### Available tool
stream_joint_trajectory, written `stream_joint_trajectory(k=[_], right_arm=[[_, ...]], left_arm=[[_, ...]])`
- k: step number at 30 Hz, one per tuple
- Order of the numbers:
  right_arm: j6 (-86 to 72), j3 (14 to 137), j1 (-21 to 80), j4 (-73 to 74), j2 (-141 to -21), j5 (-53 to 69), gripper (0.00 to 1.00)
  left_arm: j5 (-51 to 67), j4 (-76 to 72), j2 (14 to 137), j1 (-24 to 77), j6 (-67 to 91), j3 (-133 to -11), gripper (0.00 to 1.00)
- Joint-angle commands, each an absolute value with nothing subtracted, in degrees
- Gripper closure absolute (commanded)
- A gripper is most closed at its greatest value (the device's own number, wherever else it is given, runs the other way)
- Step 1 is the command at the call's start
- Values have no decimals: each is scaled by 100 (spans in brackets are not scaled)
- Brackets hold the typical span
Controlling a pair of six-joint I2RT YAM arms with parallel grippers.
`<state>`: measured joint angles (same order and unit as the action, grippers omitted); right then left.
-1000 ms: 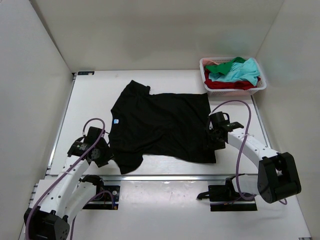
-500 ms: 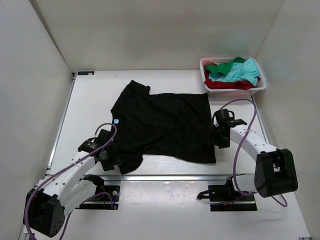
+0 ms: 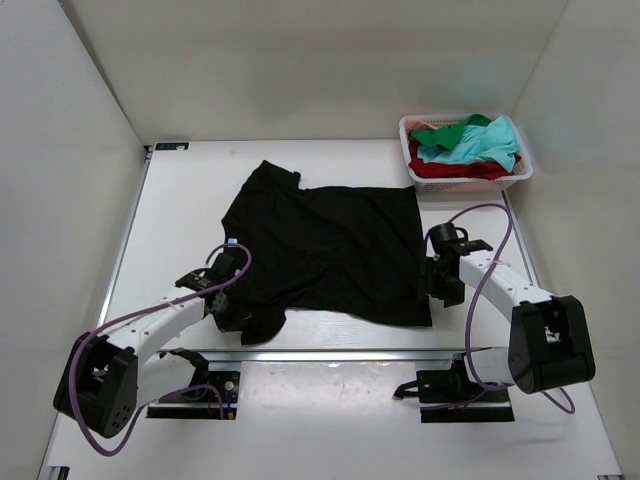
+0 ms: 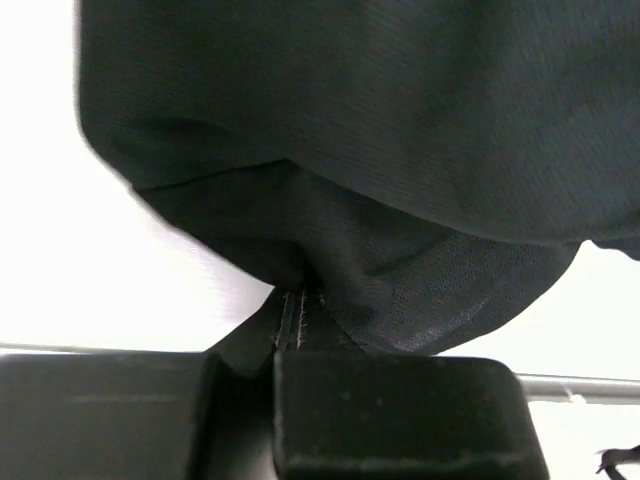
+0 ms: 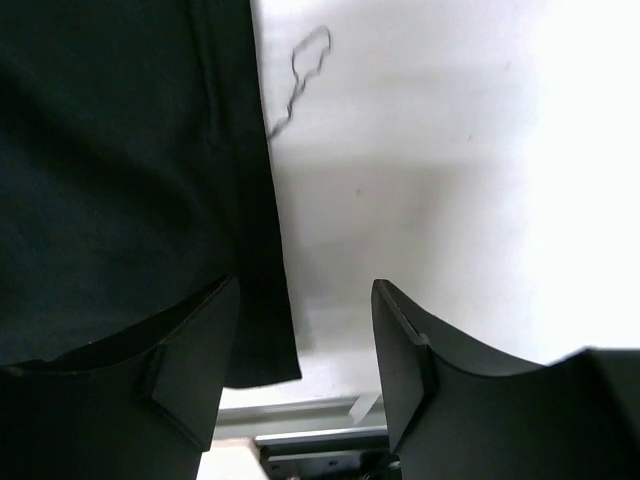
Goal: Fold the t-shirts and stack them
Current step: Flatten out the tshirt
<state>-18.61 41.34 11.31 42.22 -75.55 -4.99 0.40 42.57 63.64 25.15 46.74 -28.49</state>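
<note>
Okay, top view first. Seeing black t-shirt (image 3: 320, 250) laid out flat in the middle of table (image 3: 180, 200), neck to the left, hem to the right. Spotting left gripper (image 3: 236, 312) down on its near sleeve at the near-left corner. Finding right gripper (image 3: 447, 288) at the hem edge, near-right corner. Noting teal shirt (image 3: 485, 145), green shirt (image 3: 438, 133) and red shirt (image 3: 450, 168) heaped in basket (image 3: 520, 178) at far right, well apart from the black one.

Next, left wrist view. Reading left gripper (image 4: 290, 345) as pinched fully closed on a stitched edge of black t-shirt (image 4: 400, 130). Seeing cloth bunched up just beyond the fingers (image 4: 400, 410), with bare table (image 4: 120, 280) behind on the left.

Last, right wrist view. Reading right gripper (image 5: 300, 345) as partway open, gripping nothing. Placing the left-hand finger over the edge of black t-shirt (image 5: 120, 150) and the other over bare table (image 5: 450, 150), with the hem edge running between the two. Cannot tell whether either fingertip touches cloth or table. Noting loose thread (image 5: 300, 65) lying on the table just beside the hem.
</note>
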Motion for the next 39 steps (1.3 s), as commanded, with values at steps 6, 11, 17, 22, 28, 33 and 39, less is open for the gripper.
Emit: stream_joint_trajectory(k=[6,11,17,22,28,33,39], right_arm=[[-2487,4166,1406,4526,-8067,-221,47],[-3172,3824,1907,4607,-7552,341,47],[-3410,3243,1564,4456,-7225,914,60],[-3499,3040,1372,4359,-6961,1231,100],[-2630,5328,959,4552,-8213,1344,100],[-1733,10812,976,5419,-10606,1240,100],[-2126,14826,440,6181,-12368,1966,100]], left_arm=[[-35,4605,6082,2206,4385,-3190,100],[61,4746,6029,2285,4430,-3489,100],[202,5009,5740,2136,4412,-3533,100],[325,5185,5423,1978,4456,-3620,100],[571,4932,6343,608,3718,-5260,100],[202,5026,9037,387,3218,-9354,100],[780,6231,10995,-570,3445,-15029,100]])
